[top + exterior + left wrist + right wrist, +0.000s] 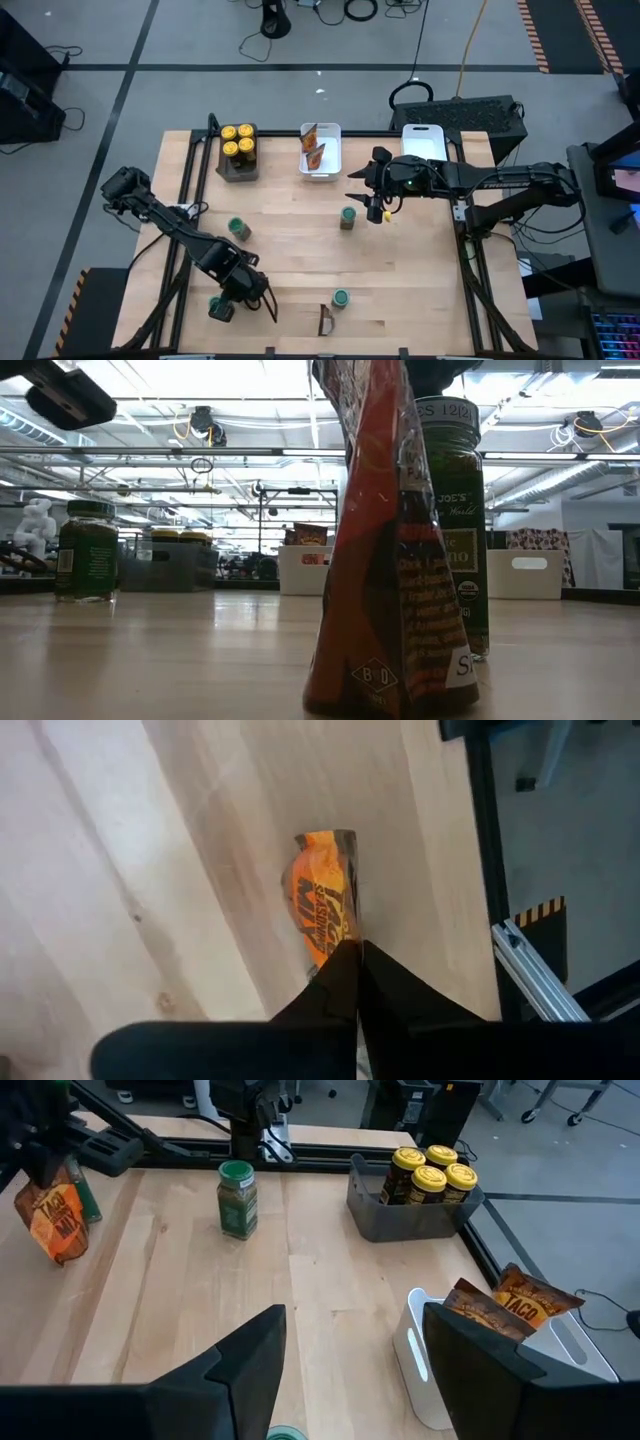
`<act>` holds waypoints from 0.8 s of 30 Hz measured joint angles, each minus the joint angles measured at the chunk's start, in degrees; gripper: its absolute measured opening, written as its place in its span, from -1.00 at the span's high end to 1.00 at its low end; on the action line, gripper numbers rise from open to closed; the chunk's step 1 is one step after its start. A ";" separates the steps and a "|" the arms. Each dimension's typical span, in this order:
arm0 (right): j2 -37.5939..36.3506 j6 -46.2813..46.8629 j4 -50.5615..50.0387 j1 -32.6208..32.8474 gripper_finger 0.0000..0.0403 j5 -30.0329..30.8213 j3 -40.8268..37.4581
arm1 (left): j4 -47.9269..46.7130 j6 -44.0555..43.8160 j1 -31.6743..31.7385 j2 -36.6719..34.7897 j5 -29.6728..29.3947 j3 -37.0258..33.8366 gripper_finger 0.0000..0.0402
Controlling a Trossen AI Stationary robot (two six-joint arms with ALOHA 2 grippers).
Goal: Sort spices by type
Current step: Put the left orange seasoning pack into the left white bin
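My left gripper (358, 955) is near the table's front left corner (228, 298), shut on an orange-brown spice packet (325, 910). The right wrist view shows this packet (52, 1215) below the dark fingers. A green-lidded jar (215, 306) stands beside it. My right gripper (350, 1370) hovers open over the table's middle (378, 208), beside a green-lidded jar (347, 217). Two more green-lidded jars (238, 228) (341, 298) stand on the wood, and a second packet (327, 320) stands upright near the front edge. My left gripper pinches the packet's end (338, 942) between its two shut fingertips. The fingers come from above, slanting steeply down. The packet (52, 1215) sits upright below them. I cannot tell whether its lower end touches the wood.
At the back, a dark tray (237, 170) holds several yellow-lidded jars (238, 140), a white tray (320, 172) holds two packets (313, 148), and another white tray (423, 140) stands to its right. Black rails (480, 870) edge the table. There is bare wood at centre right.
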 joint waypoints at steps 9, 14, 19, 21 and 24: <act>0.00 0.00 0.02 0.00 -0.09 -0.01 0.00 | -15.43 16.42 6.49 -0.31 -1.58 11.27 0.99; 0.00 0.84 0.02 0.00 -0.09 -0.01 0.00 | -25.01 26.91 12.02 -0.31 -7.73 19.33 0.99; 0.00 3.21 0.00 0.08 -0.09 -0.01 0.00 | -27.57 37.21 18.59 -0.31 -15.56 26.62 0.99; 0.00 4.56 0.00 0.17 -0.09 -0.03 0.00 | -27.58 41.49 21.40 -0.31 -18.65 29.13 1.00; 0.00 7.43 -0.03 0.17 -0.09 -0.03 0.00 | -26.50 47.26 26.11 -0.31 -23.10 32.05 1.00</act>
